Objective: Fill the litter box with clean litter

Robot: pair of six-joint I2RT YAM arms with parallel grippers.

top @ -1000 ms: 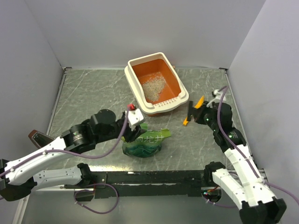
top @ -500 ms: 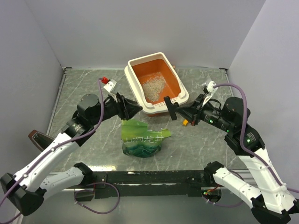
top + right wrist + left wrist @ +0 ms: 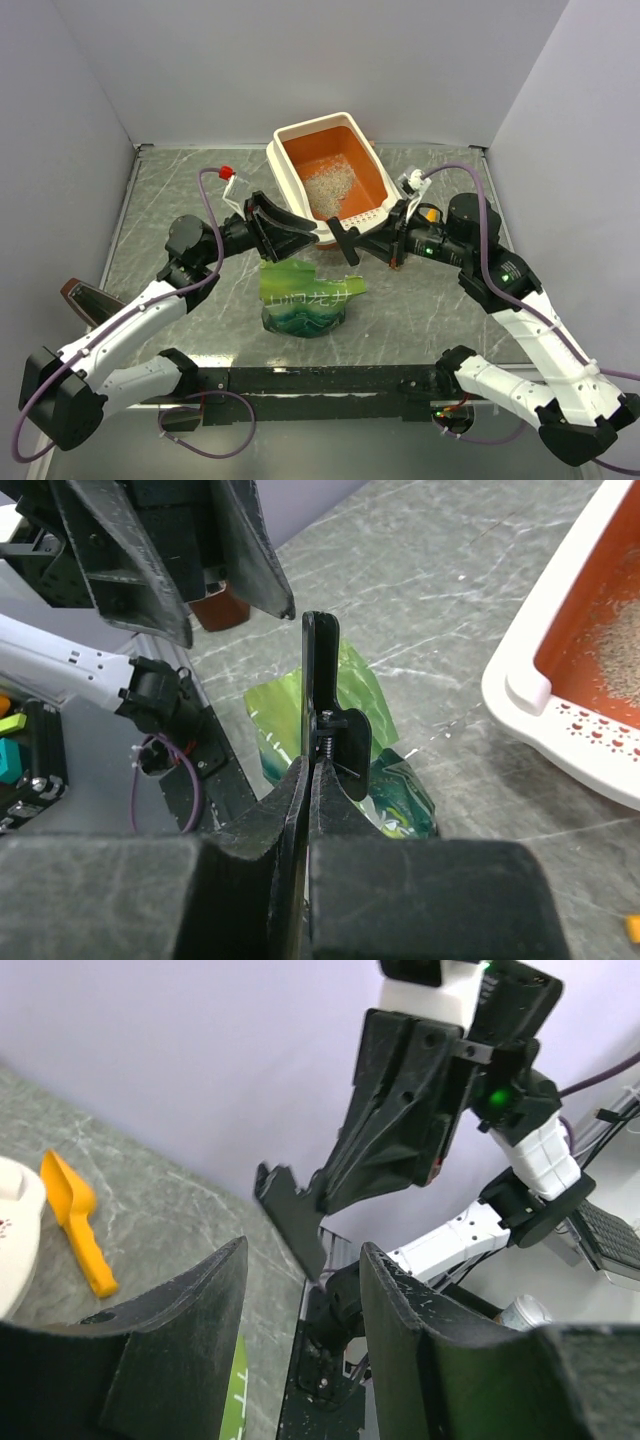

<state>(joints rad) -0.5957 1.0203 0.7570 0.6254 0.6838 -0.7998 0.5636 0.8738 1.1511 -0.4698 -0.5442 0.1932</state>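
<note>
The litter box (image 3: 372, 160), orange inside with a cream rim, stands at the back middle. A small pile of clean litter (image 3: 328, 185) lies in it. Its rim (image 3: 540, 690) and the litter (image 3: 620, 645) also show in the right wrist view. A green crinkly bag (image 3: 305, 298) stands in front of the box. My right gripper (image 3: 372, 247) is shut on a black spring clip (image 3: 347, 243), held above the bag (image 3: 345, 695); the clip (image 3: 320, 670) sticks out past the fingertips. My left gripper (image 3: 300, 232) is open and empty, facing the clip (image 3: 290, 1215) from the left.
An orange-yellow scoop (image 3: 75, 1220) lies on the table right of the box, mostly hidden behind my right arm in the top view (image 3: 429, 213). A brown object (image 3: 85, 297) lies at the table's left edge. Grey walls close in three sides.
My left gripper has left the bag, risen and opened toward the middle. My right gripper has swung left from near the scoop, carrying the black clip to above the bag.
</note>
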